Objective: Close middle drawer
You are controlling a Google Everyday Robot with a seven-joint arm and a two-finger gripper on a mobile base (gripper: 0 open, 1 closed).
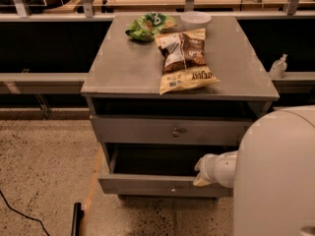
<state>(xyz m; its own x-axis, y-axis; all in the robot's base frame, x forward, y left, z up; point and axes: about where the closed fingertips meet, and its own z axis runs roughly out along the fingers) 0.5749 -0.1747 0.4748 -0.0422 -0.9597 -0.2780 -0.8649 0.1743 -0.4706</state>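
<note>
Since the middle drawer (142, 185) stands pulled well out of the cabinet (93, 88), with its dark inside open to view, the closing is not yet done; step in hand is judged to be the push.

Gripper (202, 175) sits at the right part of the drawer's front edge, at or just over the rim, right of the knob (172, 188); contact with the panel cannot be told; whether it is released or clenched cannot be told either. Robot body (275, 181) hides the drawer's right end.

Notes for a good push:
- contact point lies off centre, so an uneven shove could rack the drawer on its runners; moving the contact toward the knob, or pressing slowly and squarely, would likely help;
- force should go straight into the cabinet, level with the front panel, not downward on the rim;
- if the gripper hangs inside the rim, it should clear to the outer face first, or it risks being trapped against the upper drawer (147, 131);
- push should end when the front comes flush under the upper drawer; a hard stop could jolt the chip bag (184, 60) and green bag (147, 26) on top.
</note>
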